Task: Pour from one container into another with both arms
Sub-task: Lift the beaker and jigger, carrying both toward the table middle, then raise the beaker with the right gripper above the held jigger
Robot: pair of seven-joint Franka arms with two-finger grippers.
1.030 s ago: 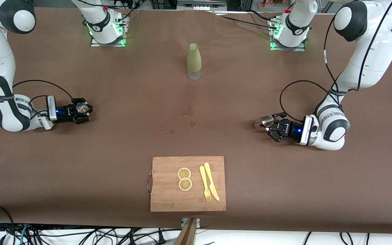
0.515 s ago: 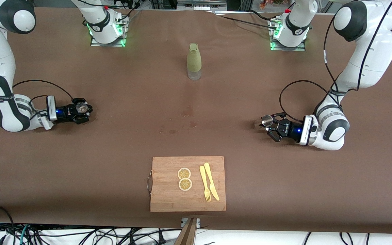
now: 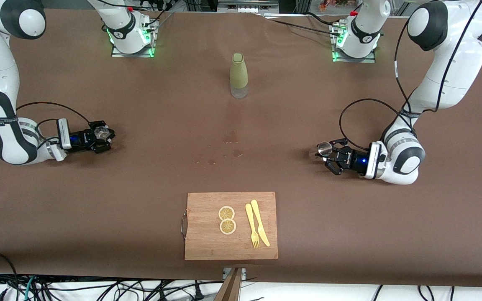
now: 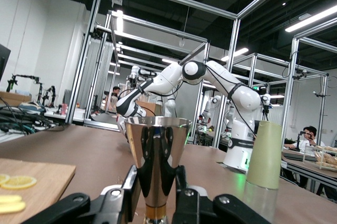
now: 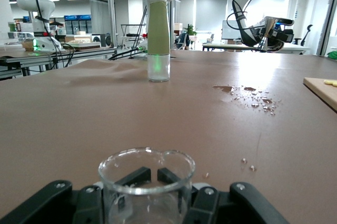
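Two containers are already in hand, one per arm. Nearest the front camera lies a board point(image 3: 231, 225) with two lemon slices point(image 3: 226, 220), a fork point(image 3: 252, 225) and a knife point(image 3: 260, 223) on it, none of them in play. Farther up, the left gripper point(image 3: 328, 155) is raised toward the left arm's end of the table, its fingers pinching the narrow waist of a steel jigger point(image 4: 157, 163), which stands upright between them. At about the same depth, toward the right arm's end, the right gripper point(image 3: 102, 138) has its fingers pressed against the wall of a small glass beaker point(image 5: 146, 188), upright and apparently empty. Between the two, small wet spots point(image 3: 224, 150) mark the cloth point(image 3: 140, 188). Farthest off stands a green bottle point(image 3: 239, 75), midway between the arm bases. The jigger looks light, stiff and slick; the waist is probably the safest hold, since its flared cups should stop it sliding. The glass looks fragile and smooth, so a moderate squeeze low on its wall seems wise, keeping the spout free. Both grippers are well apart, so they likely must come together before any pouring.
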